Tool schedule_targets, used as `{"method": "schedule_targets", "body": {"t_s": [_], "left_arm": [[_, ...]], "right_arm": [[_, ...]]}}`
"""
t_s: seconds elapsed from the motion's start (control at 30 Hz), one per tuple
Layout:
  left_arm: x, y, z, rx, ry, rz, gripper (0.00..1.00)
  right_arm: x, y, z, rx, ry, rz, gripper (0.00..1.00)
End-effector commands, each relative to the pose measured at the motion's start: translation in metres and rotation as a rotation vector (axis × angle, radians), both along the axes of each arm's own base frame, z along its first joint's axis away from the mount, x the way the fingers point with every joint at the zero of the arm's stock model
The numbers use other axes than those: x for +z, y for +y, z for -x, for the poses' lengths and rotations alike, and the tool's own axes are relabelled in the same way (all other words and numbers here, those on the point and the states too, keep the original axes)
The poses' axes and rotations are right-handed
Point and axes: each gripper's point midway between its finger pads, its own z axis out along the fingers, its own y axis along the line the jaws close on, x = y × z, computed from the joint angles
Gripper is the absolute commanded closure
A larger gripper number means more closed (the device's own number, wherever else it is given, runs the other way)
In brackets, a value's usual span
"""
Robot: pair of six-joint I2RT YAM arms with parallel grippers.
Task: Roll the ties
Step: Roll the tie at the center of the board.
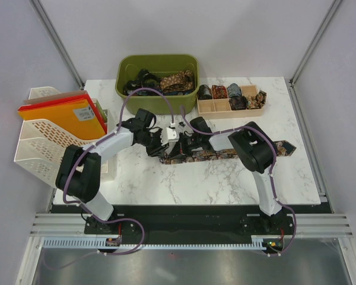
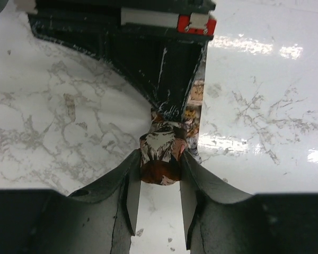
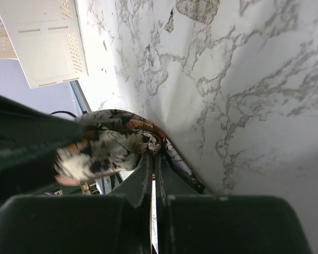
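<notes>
A dark tie with brown-gold paisley print point(image 1: 225, 154) lies across the middle of the marble table point(image 1: 219, 184), its pointed end at the right. Its left end is wound into a small roll point(image 2: 160, 153). My left gripper point(image 2: 159, 159) is part open around that roll, the fingers on both of its sides. My right gripper point(image 3: 153, 153) is shut on a fold of the same tie point(image 3: 122, 140), right beside the roll. In the top view the left gripper point(image 1: 161, 141) and the right gripper point(image 1: 187, 138) meet over the tie's left end. More ties fill the green bin point(image 1: 158, 77).
A wooden tray point(image 1: 230, 105) with rolled ties stands at the back right. A white lattice rack point(image 1: 50, 139) holding orange folders point(image 1: 62, 113) stands at the left edge. The right arm's body point(image 2: 148, 47) hangs close in front of the left gripper.
</notes>
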Motion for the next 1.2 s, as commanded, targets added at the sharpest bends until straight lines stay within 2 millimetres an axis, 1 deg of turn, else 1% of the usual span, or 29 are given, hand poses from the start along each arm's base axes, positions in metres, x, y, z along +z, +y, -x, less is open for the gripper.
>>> {"method": "schedule_targets", "body": {"t_s": [0.0,0.13,0.2,0.27,0.33,0.43,0.47,0.63,0.7,0.77,0.8,0.87,0.9,0.97,1.0,1.03,1.1,1.17], "left_arm": [[0.0,-0.028,0.006,-0.029,0.064,0.057,0.6],[-0.016,-0.03,0.006,-0.012,0.082,0.028,0.6],[-0.02,-0.034,0.007,-0.016,0.085,0.026,0.59],[-0.029,-0.034,0.01,-0.021,0.099,0.003,0.59],[-0.041,-0.029,0.013,-0.023,0.108,-0.033,0.59],[-0.054,-0.021,0.017,-0.017,0.116,-0.079,0.59],[-0.058,-0.018,0.019,-0.015,0.123,-0.09,0.59],[-0.072,-0.005,0.03,-0.037,0.126,-0.14,0.61],[-0.074,-0.004,0.033,-0.045,0.13,-0.144,0.63],[-0.074,-0.004,0.033,-0.051,0.128,-0.142,0.65],[-0.074,-0.005,0.033,-0.055,0.128,-0.138,0.65],[-0.074,-0.006,0.032,-0.053,0.124,-0.135,0.66],[-0.072,-0.006,0.031,-0.053,0.122,-0.13,0.66],[-0.071,-0.007,0.031,-0.056,0.117,-0.126,0.66],[-0.072,-0.007,0.031,-0.058,0.119,-0.126,0.66],[-0.071,-0.007,0.031,-0.06,0.115,-0.125,0.66],[-0.072,-0.006,0.03,-0.059,0.111,-0.13,0.66],[-0.073,-0.006,0.031,-0.062,0.111,-0.129,0.66]], "right_arm": [[-0.014,-0.001,-0.003,-0.028,0.001,0.033,1.0],[-0.013,-0.001,-0.001,-0.037,0.022,0.023,1.0],[-0.013,-0.001,-0.001,-0.042,0.022,0.014,1.0],[-0.011,0.0,-0.001,-0.048,0.031,-0.004,1.0],[-0.009,0.0,0.0,-0.051,0.031,-0.015,1.0],[0.001,-0.001,-0.004,-0.053,0.027,-0.04,0.99],[0.008,0.001,-0.004,-0.048,0.018,-0.054,0.98],[0.029,-0.01,-0.005,-0.016,-0.013,-0.066,0.88],[0.038,-0.015,-0.006,-0.014,-0.019,-0.061,0.86],[0.048,-0.023,-0.012,-0.028,-0.021,-0.073,0.83],[0.051,-0.025,-0.013,-0.031,-0.022,-0.076,0.8],[0.062,-0.028,-0.017,-0.042,-0.025,-0.093,0.76],[0.066,-0.028,-0.018,-0.041,-0.03,-0.099,0.71],[0.076,-0.028,-0.016,-0.035,-0.041,-0.117,0.69],[0.078,-0.028,-0.016,-0.041,-0.039,-0.123,0.63],[0.083,-0.028,-0.016,-0.044,-0.044,-0.134,0.59],[0.083,-0.026,-0.016,-0.056,-0.032,-0.144,0.52],[0.073,-0.025,-0.014,-0.059,-0.008,-0.124,0.5]]}}
